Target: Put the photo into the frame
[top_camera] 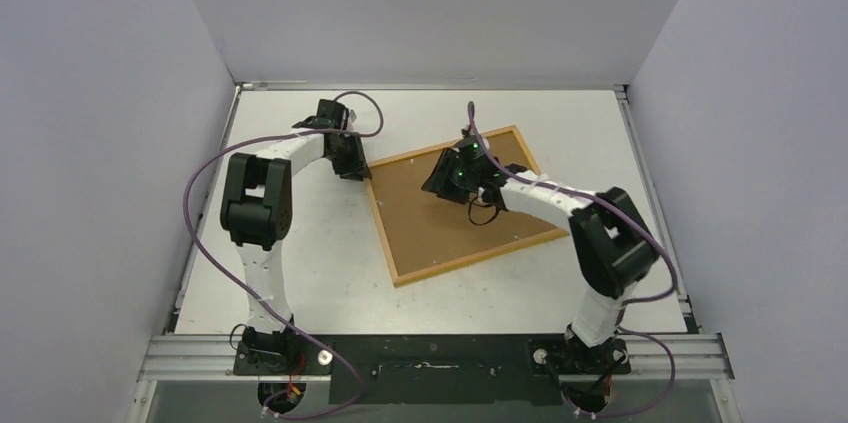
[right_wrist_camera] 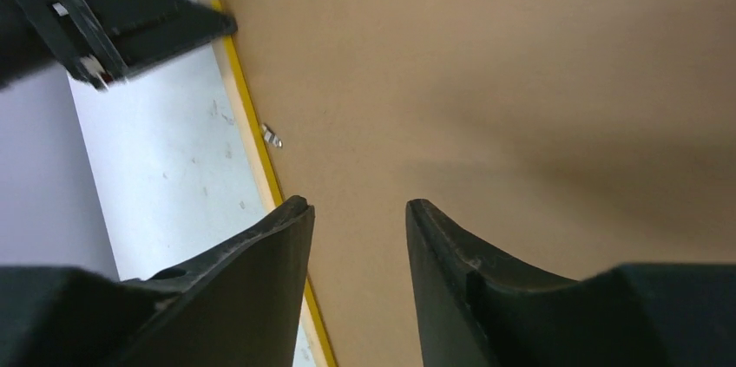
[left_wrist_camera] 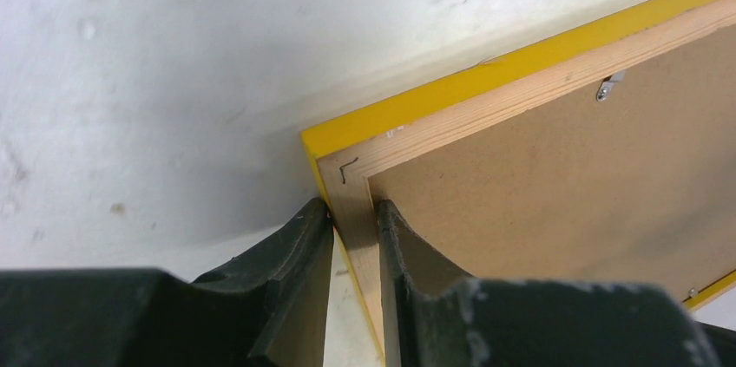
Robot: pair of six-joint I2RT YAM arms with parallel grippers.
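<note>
The left gripper (left_wrist_camera: pixel 351 232) is pinching the light-wood corner rail of the thin yellow-fronted wooden picture frame (left_wrist_camera: pixel 486 115), which is lying face down on the white worktop (left_wrist_camera: pixel 174 81) with a brown fibreboard backing board (left_wrist_camera: pixel 564 193) seated in it. The right gripper (right_wrist_camera: pixel 356 211) is hovering open over that board. The paper photo is not showing in any view. The frame is looking light and stiff, so it is probably best held by its rail.
</note>
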